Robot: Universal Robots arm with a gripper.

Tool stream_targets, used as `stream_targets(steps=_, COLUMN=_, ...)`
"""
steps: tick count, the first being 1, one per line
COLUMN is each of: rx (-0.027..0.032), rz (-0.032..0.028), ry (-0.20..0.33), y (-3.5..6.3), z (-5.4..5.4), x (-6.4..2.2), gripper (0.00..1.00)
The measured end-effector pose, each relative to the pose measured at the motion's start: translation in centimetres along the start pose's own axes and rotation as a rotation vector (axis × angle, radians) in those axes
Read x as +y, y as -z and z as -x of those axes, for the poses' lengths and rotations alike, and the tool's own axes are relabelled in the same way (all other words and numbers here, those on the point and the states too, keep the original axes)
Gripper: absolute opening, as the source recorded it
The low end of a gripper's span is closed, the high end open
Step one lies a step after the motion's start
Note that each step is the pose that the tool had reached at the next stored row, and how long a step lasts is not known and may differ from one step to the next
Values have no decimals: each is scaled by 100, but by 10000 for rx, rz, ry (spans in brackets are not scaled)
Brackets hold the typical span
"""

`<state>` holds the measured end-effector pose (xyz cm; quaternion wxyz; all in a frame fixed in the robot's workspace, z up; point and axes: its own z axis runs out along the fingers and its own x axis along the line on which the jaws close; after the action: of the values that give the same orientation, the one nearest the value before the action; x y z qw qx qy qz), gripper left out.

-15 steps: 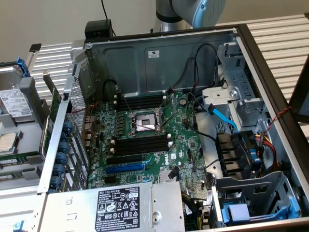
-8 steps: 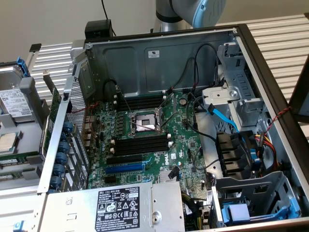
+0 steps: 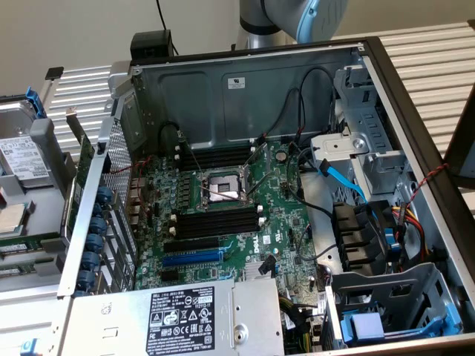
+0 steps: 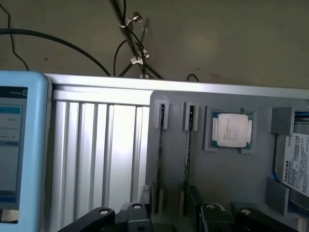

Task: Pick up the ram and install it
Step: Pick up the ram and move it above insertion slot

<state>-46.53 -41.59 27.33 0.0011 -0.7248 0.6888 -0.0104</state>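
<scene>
Two ram sticks (image 4: 187,159) are standing edge-on in the grey tray (image 4: 227,179) beside the processor (image 4: 231,130) — the released end effector (image 4: 174,220) is hovering near them, and the motherboard's memory slots (image 3: 219,222) are lying empty.

Pretty clearly a robotics lab bench: an open grey metal desktop computer case (image 3: 245,89), green motherboard (image 3: 223,200) exposed, on a ribbed aluminium tabletop (image 3: 423,44). Grey-and-blue robot arm (image 3: 289,15) behind the case, grey parts tray (image 4: 227,179) with a silver processor chip (image 4: 231,129) seated in it.
</scene>
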Motion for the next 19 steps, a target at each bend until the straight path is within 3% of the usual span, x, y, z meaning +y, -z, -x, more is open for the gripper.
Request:
stream_targets(steps=8, rx=-2, rz=52, ry=4, y=-146, z=-71, x=-15, gripper=42)
stream_targets(steps=19, rx=-3, rz=55, ry=19, y=-349, z=-147, x=-80, gripper=42)
